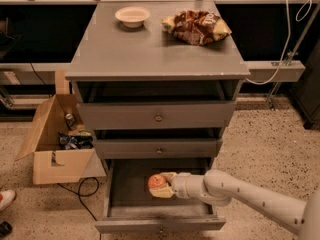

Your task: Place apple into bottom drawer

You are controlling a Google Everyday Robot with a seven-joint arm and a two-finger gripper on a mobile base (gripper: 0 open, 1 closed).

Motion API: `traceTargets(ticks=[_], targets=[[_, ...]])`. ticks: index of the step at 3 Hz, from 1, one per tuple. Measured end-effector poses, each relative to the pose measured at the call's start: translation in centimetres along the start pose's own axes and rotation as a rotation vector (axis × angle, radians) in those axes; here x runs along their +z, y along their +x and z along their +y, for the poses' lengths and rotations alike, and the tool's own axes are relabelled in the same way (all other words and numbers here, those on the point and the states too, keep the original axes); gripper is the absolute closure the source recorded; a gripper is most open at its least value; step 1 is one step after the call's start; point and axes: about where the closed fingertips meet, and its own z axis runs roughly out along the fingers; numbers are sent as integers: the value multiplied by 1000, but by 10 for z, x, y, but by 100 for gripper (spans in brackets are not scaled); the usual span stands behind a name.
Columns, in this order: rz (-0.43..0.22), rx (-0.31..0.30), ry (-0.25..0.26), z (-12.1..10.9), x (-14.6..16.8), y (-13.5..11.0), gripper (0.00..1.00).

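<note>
**Speckled floor, grey cabinet: apple held in the bottom drawer**

Speckled terrazzo floor (pixel 260 144), with one grey cabinet of three drawers standing on it.

- Bottom drawer (pixel 131 196): one, pulled out, grey floor otherwise bare.
- Arm (pixel 250 198): one, white, reaching in from the right.
- Gripper (pixel 161 186): one, inside the drawer's span, clamped on the apple.
- Apple (pixel 156 182): one, red-orange, low over the middle of the drawer floor. Whether it touches the floor cannot be told.
- Step in hand, as judged: delivery, with release not yet made. The next move calls for settling the fruit onto the floor, spreading the fingers, then lifting clear without nudging it into a roll.
- Middle drawer (pixel 158 149) and top drawer (pixel 158 117): two, both slightly open.
- Cardboard box (pixel 55 165): one, left of the cabinet, holding clutter.
- Tabletop (pixel 150 51): one cream bowl (pixel 132 16) and one crumpled snack bag (pixel 196 26), well apart.
</note>
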Motion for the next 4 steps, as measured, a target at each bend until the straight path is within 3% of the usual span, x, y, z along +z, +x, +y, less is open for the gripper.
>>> traceTargets(ticks=[1,2,4], targets=[[48,-79,48,-40,15,34,100],[59,-69,54,-81,34,66,81],[82,19,10,-140,72,119,34]])
